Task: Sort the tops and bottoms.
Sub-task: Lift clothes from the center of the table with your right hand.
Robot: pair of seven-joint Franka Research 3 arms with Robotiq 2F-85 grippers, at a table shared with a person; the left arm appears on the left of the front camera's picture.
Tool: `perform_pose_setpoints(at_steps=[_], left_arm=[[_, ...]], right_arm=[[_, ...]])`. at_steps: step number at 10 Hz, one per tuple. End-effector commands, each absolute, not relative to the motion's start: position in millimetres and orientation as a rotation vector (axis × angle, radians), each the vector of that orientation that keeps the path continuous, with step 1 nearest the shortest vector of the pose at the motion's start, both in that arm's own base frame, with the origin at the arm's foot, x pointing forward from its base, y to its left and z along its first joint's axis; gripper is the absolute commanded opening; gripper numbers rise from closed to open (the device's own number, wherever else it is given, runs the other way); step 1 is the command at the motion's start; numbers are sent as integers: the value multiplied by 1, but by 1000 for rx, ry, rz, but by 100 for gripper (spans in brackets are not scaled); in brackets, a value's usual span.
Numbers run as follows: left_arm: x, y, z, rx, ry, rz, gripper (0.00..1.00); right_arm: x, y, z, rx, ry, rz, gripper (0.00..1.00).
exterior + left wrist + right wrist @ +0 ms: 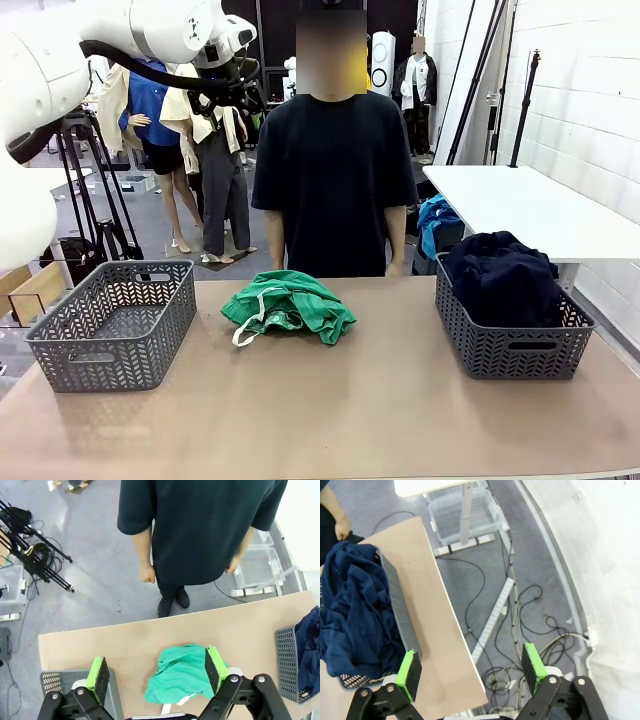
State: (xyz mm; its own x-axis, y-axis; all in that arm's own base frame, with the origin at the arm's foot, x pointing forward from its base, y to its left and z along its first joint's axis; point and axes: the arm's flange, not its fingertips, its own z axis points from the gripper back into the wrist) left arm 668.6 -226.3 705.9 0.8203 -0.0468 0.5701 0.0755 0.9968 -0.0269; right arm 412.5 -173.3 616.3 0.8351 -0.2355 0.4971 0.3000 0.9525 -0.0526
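Note:
A bright green garment with a white cord (pixel 288 305) lies crumpled on the brown table (pixel 380 410), near its far edge at the middle. Dark navy garments (pixel 503 275) are heaped in the grey basket (pixel 515 350) at the right. My left gripper (pixel 156 670) hangs open high above the green garment (pixel 182 672), nothing between its green pads. My right gripper (pixel 471 669) is open too, high over the table's right edge beside the navy pile (pixel 352 610).
An empty grey basket (pixel 115 325) stands at the table's left. A person (pixel 335 180) stands at the far edge, hands down at the sides. A white table (pixel 530 205) is behind on the right. Cables (pixel 520 615) lie on the floor.

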Motion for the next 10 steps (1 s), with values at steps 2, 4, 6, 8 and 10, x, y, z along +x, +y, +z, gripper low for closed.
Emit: perform_pose_setpoints(at_steps=[2,4,6,8,10], left_arm=[[674,-228,715,-51,-613,-57,100],[672,-195,706,16,-606,-49,100],[645,-114,682,100,-572,65,100],[601,-65,629,87,-418,74,100],[566,-73,583,-48,-263,22,100]], right_arm=[[413,-173,616,-122,-504,-279,100],[413,-173,616,-122,-504,-279,100],[413,-173,616,-122,-504,-279,100],[413,-173,616,-122,-504,-279,100],[413,-173,616,-122,-504,-279,100]])
